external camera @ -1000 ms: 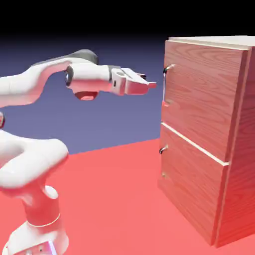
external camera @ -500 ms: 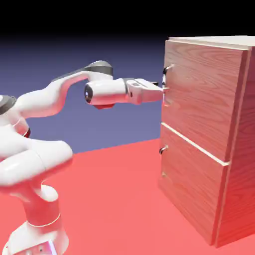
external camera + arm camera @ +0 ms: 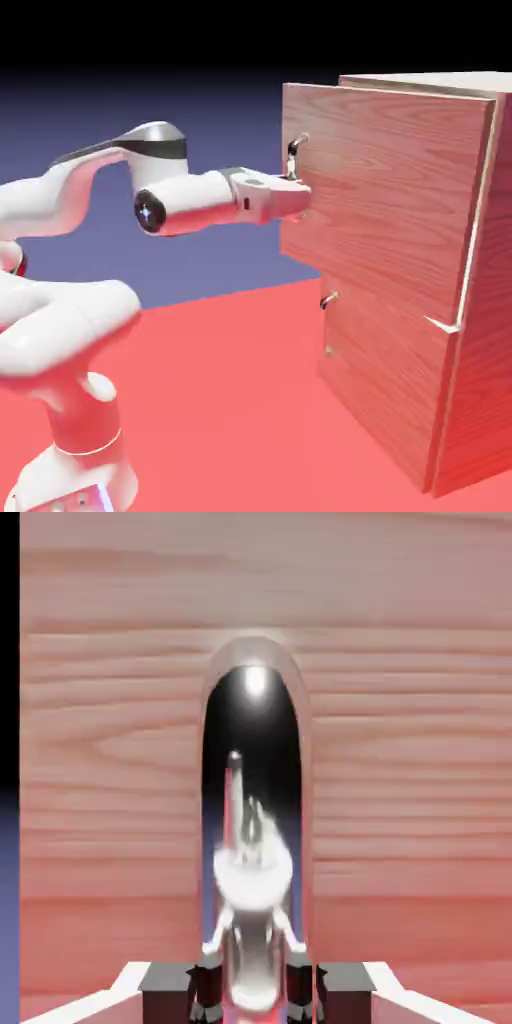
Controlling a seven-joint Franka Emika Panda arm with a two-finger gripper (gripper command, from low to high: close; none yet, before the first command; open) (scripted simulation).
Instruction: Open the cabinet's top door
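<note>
So the top door (image 3: 390, 190) is partly open, its free edge standing out from the cabinet (image 3: 487, 235). Its curved handle (image 3: 292, 160) sits near that edge, at about 10 o'clock from the door's middle in the exterior view, which I'd guess gives good leverage. The gripper (image 3: 293, 187) is clamped on the handle, one finger each side, probably so it can't slip off mid-pull. The white Panda arm (image 3: 190, 203) reaches in from 8 o'clock. Next I'd swing wider in an arc, since a straight tug could lose the grip.

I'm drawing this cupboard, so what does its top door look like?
The top door is reddish-brown with wavy wood-grain lines, clearest in the exterior view.
</note>
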